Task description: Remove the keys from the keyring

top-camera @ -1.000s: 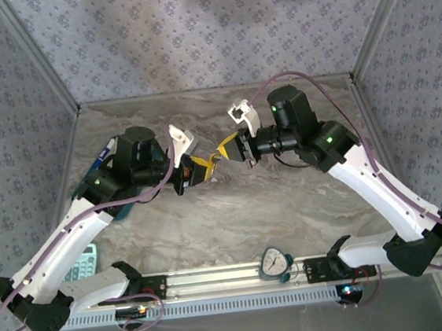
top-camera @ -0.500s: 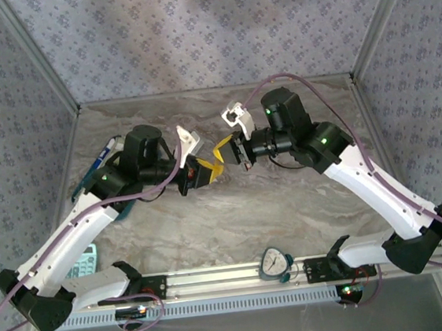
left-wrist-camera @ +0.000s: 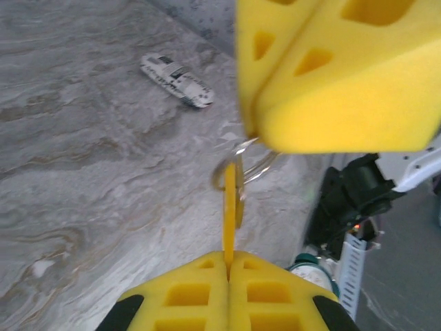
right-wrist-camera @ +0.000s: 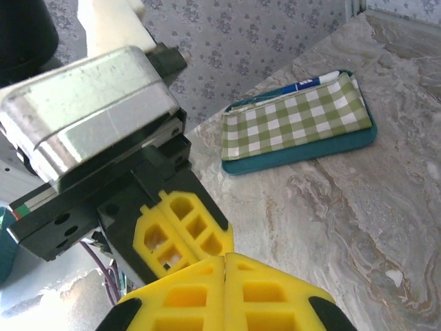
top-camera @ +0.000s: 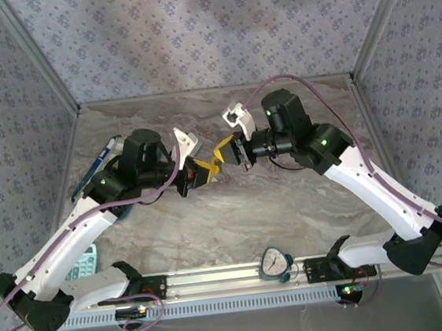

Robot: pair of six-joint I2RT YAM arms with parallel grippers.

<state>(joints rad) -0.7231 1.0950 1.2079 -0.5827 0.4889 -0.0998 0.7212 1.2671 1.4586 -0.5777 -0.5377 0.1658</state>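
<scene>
A: The keys (left-wrist-camera: 229, 200), where are they?
B: Up off the table (left-wrist-camera: 83, 138), between the two arms. The left gripper (left-wrist-camera: 229, 256) is clamped on the yellow head (seen edge-on, a thin blade).
A: And the keyring (left-wrist-camera: 242, 160)?
B: Its wire loops run up into the right gripper (right-wrist-camera: 224, 258), whose fingers are pressed together on it, just opposite the left
</scene>
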